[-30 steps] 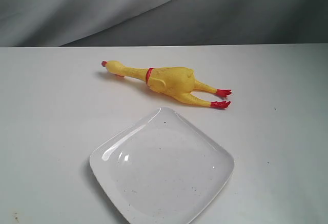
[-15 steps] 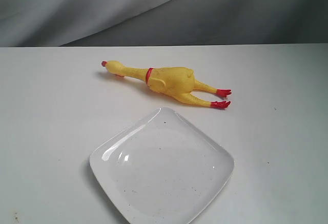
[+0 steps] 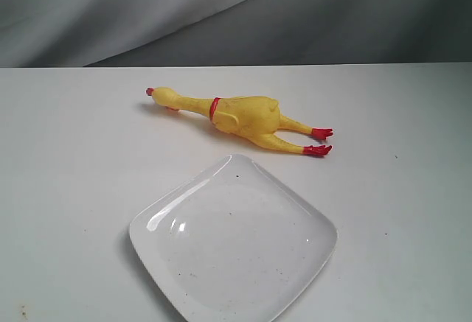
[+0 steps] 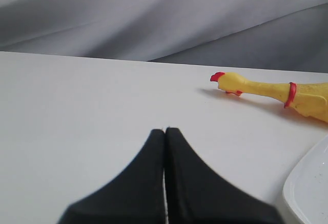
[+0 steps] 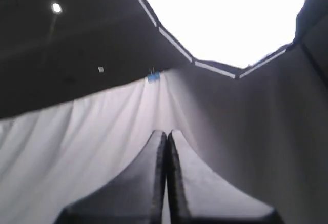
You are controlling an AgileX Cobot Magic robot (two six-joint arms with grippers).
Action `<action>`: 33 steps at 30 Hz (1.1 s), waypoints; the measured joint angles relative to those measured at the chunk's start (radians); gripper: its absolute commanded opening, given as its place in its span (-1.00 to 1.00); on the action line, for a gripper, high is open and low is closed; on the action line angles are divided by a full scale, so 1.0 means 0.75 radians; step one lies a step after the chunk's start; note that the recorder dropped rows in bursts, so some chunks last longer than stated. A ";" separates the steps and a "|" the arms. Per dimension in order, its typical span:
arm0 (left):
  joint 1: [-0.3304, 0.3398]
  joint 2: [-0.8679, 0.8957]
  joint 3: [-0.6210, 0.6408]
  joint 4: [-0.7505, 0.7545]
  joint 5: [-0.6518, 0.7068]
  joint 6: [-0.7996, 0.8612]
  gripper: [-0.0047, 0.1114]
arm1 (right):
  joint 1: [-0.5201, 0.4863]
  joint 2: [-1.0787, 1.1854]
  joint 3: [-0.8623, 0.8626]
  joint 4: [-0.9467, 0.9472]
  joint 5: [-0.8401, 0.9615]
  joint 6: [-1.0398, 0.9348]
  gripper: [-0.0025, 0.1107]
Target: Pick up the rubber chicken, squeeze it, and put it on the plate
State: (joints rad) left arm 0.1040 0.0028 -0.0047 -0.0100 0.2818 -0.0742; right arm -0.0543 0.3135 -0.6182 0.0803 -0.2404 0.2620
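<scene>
- Tabletop (image 3: 66, 167), exterior view: the rubber chicken (image 3: 243, 116) lies flat on it, just beyond the far corner of the plate (image 3: 232, 248) and apart from it. Its long axis runs crosswise, with the head toward the left arm's side and the red feet toward the right. Neither gripper shows.
- Left wrist view: the left gripper (image 4: 165, 130) has its black fingers pressed together on nothing. The chicken's (image 4: 266, 89) head and neck lie ahead, off to one side, comb end nearest. This arm looks better placed.
- Right wrist view: the right gripper (image 5: 166, 131) is likewise clenched and empty, aimed up at a grey curtain (image 5: 77, 147). No chicken or plate in sight.
</scene>
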 measured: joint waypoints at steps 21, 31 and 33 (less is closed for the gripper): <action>0.000 0.000 0.000 0.000 0.000 0.000 -0.92 | 0.000 1.495 -1.291 0.305 1.368 -0.747 -0.96; 0.000 0.000 0.000 0.000 0.000 0.000 -0.92 | 0.286 2.181 -1.295 0.476 1.554 -1.728 -0.04; 0.000 0.000 0.000 0.000 0.000 0.000 -0.92 | 0.353 2.258 -1.295 0.415 1.527 -1.755 0.02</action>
State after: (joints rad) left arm 0.1040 0.0028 -0.0047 -0.0100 0.2818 -0.0742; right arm 0.2102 2.0067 -1.5894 0.3916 0.9050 -1.0545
